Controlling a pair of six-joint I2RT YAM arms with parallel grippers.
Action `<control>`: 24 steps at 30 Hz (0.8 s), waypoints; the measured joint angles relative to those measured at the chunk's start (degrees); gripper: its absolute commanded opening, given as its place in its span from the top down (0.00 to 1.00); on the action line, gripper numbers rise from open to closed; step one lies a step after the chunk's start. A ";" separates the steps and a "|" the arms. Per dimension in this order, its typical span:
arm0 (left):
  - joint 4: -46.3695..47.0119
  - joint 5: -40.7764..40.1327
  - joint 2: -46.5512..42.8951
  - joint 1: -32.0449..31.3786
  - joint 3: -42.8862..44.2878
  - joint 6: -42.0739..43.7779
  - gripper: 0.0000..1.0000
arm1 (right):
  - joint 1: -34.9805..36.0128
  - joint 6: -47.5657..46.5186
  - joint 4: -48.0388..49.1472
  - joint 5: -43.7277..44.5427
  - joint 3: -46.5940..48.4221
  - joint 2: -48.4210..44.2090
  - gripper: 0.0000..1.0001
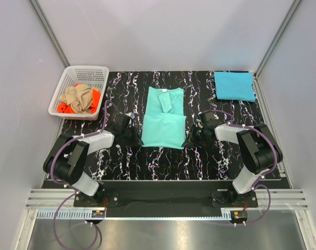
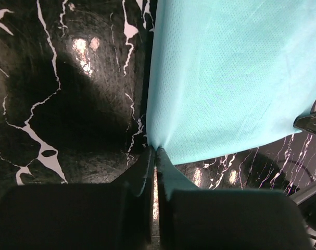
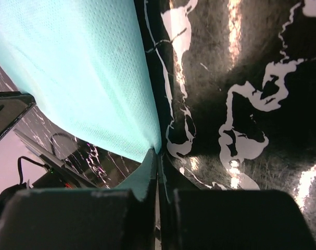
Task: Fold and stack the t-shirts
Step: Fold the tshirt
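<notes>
Mint-teal t-shirt (image 1: 163,117) — left jaws closed on its near-left corner, right jaws closed on its near-right corner

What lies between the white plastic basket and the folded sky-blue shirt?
The mint-teal cloth t-shirt; the top view shows it.

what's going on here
Both arms are on the mint-teal t-shirt, lying flat mid-table with its sides folded in. The left hand and the right hand are each shut on a near corner. A sky-blue t-shirt lies folded at the far right; a tan t-shirt and an orange t-shirt sit crumpled in the basket.
</notes>
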 measured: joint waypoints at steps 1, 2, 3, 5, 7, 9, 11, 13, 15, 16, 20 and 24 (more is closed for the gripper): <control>0.26 0.31 -0.13 -0.04 -0.15 -0.09 1.00 | 0.09 0.02 0.02 0.17 -0.24 -0.24 1.00; 0.59 0.61 -0.22 -0.13 -0.42 -0.26 1.00 | 0.15 0.00 0.00 0.35 -0.44 -0.52 1.00; 0.81 0.83 -0.35 -0.22 -0.66 -0.55 1.00 | 0.24 -0.02 -0.02 0.59 -0.76 -0.98 1.00; 0.94 1.16 -0.92 -0.61 -1.29 -1.16 1.00 | 0.39 -0.09 -0.46 1.22 -1.55 -2.05 1.00; 0.79 1.51 -1.88 -1.38 -2.21 -1.81 1.00 | 0.66 -0.15 -1.33 2.01 -2.21 -3.21 1.00; 0.07 1.75 -3.08 -2.16 -3.04 -2.45 1.00 | 1.03 -0.15 -2.34 2.73 -2.58 -4.37 1.00; -0.98 1.90 -4.31 -2.75 -3.63 -2.80 1.00 | 1.64 -0.11 -3.23 3.61 -2.91 -5.53 1.00; -1.73 1.92 -4.98 -3.17 -3.96 -2.95 0.93 | 2.12 -0.11 -3.63 4.13 -3.32 -6.38 0.96; -2.25 1.92 -5.03 -3.28 -4.11 -2.86 0.85 | 2.45 0.02 -3.91 4.85 -3.91 -6.97 0.84; -2.43 1.88 -5.03 -3.28 -4.20 -2.91 0.80 | 2.51 0.04 -3.91 5.03 -4.35 -7.15 0.81; -2.56 1.62 -5.81 -3.39 -4.70 -3.08 0.67 | 2.60 0.59 -3.72 4.83 -5.44 -8.41 0.61; -4.20 0.63 -7.96 -3.63 -5.22 -2.56 0.61 | 2.62 0.81 -3.02 4.68 -6.19 -9.53 0.58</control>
